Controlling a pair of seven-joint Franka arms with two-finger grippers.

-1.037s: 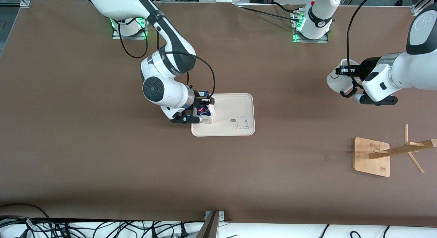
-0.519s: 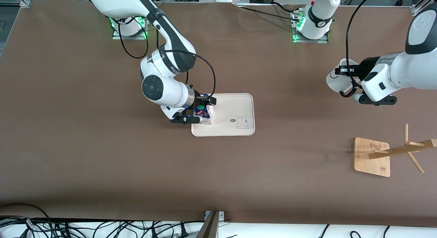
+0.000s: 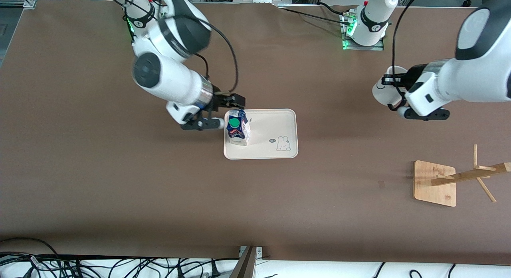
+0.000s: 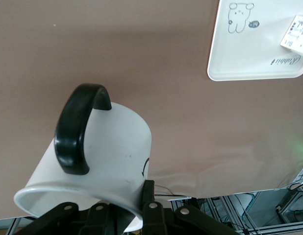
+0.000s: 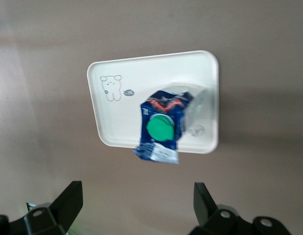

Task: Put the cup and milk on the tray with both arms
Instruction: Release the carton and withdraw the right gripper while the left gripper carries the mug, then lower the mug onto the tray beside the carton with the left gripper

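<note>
The milk (image 3: pixel 237 128) stands upright on the tray (image 3: pixel 271 122), at the tray's end toward the right arm. It also shows in the right wrist view (image 5: pixel 164 127) on the tray (image 5: pixel 137 83). My right gripper (image 3: pixel 225 110) is open and empty, just off the tray's edge beside the carton; its own view (image 5: pixel 137 200) shows bare table between the fingers. My left gripper (image 3: pixel 393 90) is shut on the rim of the cup (image 3: pixel 383 92) and holds it in the air over the table toward the left arm's end. In the left wrist view the cup (image 4: pixel 107 147) is tilted, black handle up, and the tray (image 4: pixel 249 54) lies farther off.
A bamboo stand base (image 3: pixel 435 182) with a leaning wooden peg post (image 3: pixel 471 174) sits toward the left arm's end, nearer the front camera. Cables lie along the table's front edge (image 3: pixel 119 266).
My right gripper opened, let go of the milk and drew back up toward its base; the carton stays on the tray. My left arm carried the cup slightly toward the tray.
</note>
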